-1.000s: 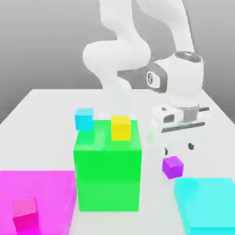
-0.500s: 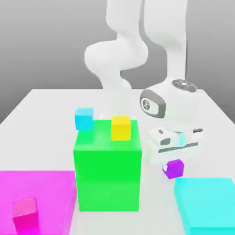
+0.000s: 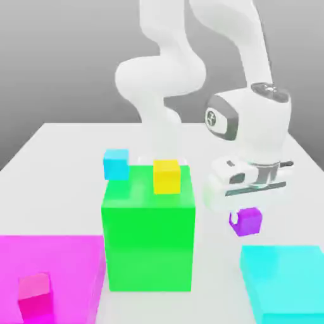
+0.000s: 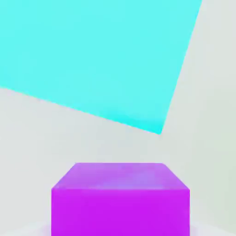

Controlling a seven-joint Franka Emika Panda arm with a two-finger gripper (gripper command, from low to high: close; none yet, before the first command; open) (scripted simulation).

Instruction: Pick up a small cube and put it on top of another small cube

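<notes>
The small plain purple cube has moved from its spot a half second ago — it now sits higher in the exterior view and a touch toward that view's right. The white two-finger pincer is closed on it, with the cube just beyond the cyan slab. The white jointed arm bends over, its hand pointing down, slightly tilted. The pale, smooth surface meets a plain grey backdrop.
</notes>
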